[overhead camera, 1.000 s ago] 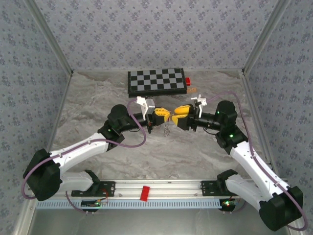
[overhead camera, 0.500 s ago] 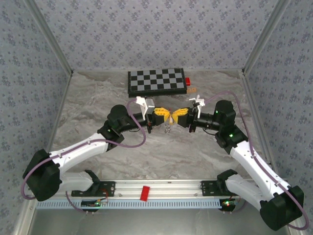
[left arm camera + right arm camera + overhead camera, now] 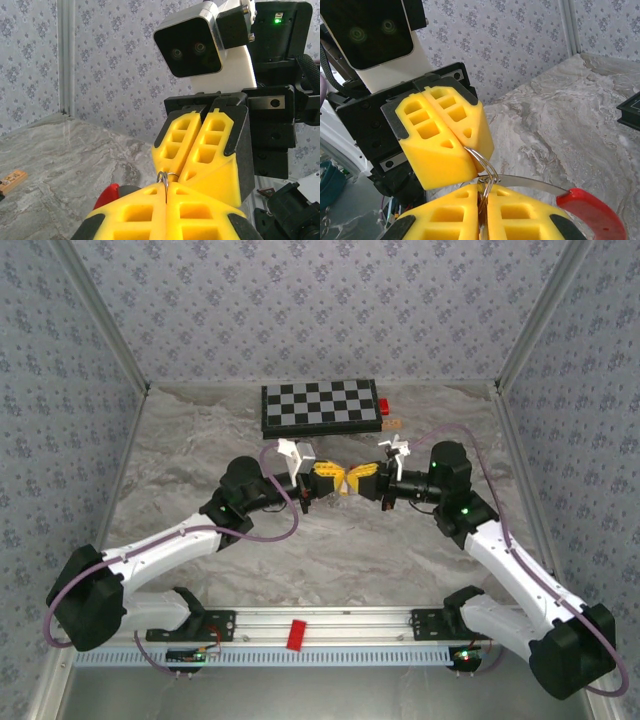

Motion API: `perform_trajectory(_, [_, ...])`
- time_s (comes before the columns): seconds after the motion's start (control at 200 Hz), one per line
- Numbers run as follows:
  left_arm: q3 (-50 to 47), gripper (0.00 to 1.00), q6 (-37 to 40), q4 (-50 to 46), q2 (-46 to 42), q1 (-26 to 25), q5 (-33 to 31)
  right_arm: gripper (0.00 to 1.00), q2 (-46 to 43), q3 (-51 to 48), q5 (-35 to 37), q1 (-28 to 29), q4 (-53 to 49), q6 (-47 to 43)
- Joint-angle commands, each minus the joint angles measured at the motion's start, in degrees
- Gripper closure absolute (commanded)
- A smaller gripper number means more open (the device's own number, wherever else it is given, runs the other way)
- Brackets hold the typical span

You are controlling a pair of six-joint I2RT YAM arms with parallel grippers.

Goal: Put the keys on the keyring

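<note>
Dead centre of the top view, the left fingers [image 3: 328, 477] and right fingers [image 3: 365, 473] are seen tip to tip above the table [image 3: 200, 460]. The right pair is still slightly open, the left pressed together and clamped on the keyring [image 3: 520, 181]. Its thin wire is pinched in the left pair only, with the red section at the lower right of the right wrist view. A tiny orange block [image 3: 393, 424] is seen lying by the chessboard [image 3: 320, 405], upper middle.

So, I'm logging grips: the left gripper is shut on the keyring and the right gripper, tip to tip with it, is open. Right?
Yes: the right gripper is still slightly open. The left wrist view shows its fingers slightly apart at the keyring. The left gripper is shut on it, tip to tip, as you said.
</note>
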Motion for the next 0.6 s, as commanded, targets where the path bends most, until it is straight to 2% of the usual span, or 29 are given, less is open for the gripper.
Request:
perform_trajectory(0.0, [1.3,1.0,-1.6,8.2,-0.4,-1.2,1.7,0.88,0.9,0.0,-0.6,1.2,-0.8,-1.0])
perform_trajectory(0.13, [0.8,1.0,-1.5,8.7,-0.9,-1.1,0.2,0.79,0.5,-0.7,0.4,1.2,-1.3,-1.3])
perform_trajectory(0.455, [0.3,1.0,-1.1,9.2,-1.4,-1.1,-1.5,0.79,-1.9,-1.9,0.9,0.6,-4.2,-3.0])
perform_trajectory(0.595, [-0.2,1.0,-0.5,8.5,-1.7,-1.0,-2.2,0.75,-4.3,-1.5,1.3,-0.9,-6.6,-3.7])
